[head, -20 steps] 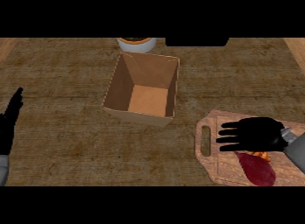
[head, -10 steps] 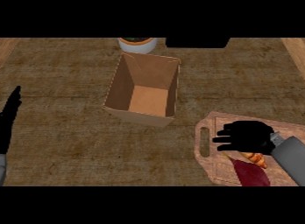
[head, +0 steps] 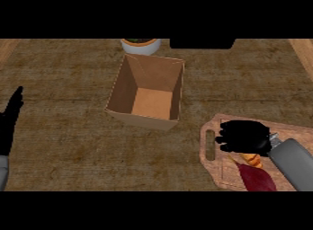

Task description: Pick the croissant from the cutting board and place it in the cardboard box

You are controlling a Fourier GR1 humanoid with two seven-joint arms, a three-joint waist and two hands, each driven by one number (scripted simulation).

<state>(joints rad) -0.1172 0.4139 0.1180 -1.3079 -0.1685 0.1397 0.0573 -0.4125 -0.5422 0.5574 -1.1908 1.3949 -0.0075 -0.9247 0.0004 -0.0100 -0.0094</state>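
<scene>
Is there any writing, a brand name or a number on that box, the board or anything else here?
None can be read. The cardboard box, the cutting board and the white container at the counter's far edge show plain surfaces, with no words, labels or numbers.

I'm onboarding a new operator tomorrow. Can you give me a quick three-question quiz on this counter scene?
1. True or false: the croissant already lies in the cardboard box.
2. Which hand is over the cutting board? A) left hand B) right hand C) both
3. Fill in: the left hand rests open at the view's ____ edge.

Key
1. False. The croissant is on the cutting board, partly under the right hand, and the box holds nothing.
2. B. The right hand's fingers are curled, above the croissant's upper end.
3. Left.
</scene>
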